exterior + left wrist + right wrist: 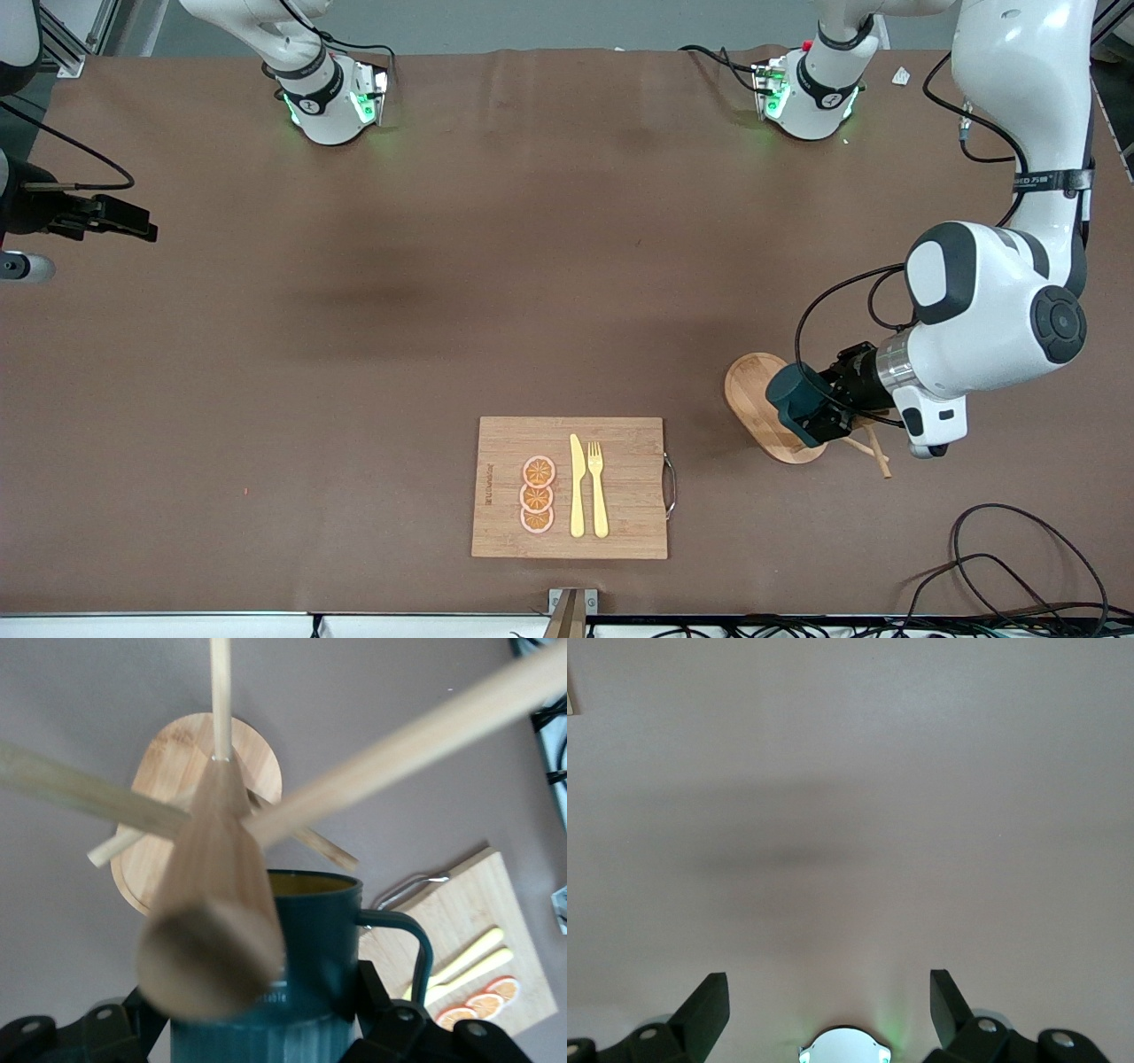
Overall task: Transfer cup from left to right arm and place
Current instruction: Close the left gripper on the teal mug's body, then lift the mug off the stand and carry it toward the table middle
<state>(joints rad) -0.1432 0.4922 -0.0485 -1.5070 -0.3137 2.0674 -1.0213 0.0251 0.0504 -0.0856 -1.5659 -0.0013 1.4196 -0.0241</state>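
Cup (791,395), dark teal with a mustard-yellow inside, hangs on the wooden rack (767,409) toward the left arm's end of the table, roughly level with the cutting board (570,487) that lies at the table's edge nearest the front camera. The left gripper (828,409) is clamped on the cup's ribbed body, one finger on each side, as the left wrist view shows, with the handle (400,943) sticking out to one side. The rack's post (213,930) and its pegs (416,749) stand close against the rim (the post's blurred tip crosses the cup's mouth in that view).

The right gripper (829,1005) waits over bare table near the table's edge at the right arm's end, its fingers spread apart and holding nothing.

The risk I see lies in pulling the cup away. I cannot tell whether a peg is still inside the cup or the handle; if so, a straight lift or a sideways pull could snag it, tip the light rack over, or twist the cup in the fingers. A skewed grip would then make the handover awkward, since the right gripper needs free wall to take hold. On the board, the knife (577,486), fork (597,489) and orange slices (537,494) lie well apart from all this.
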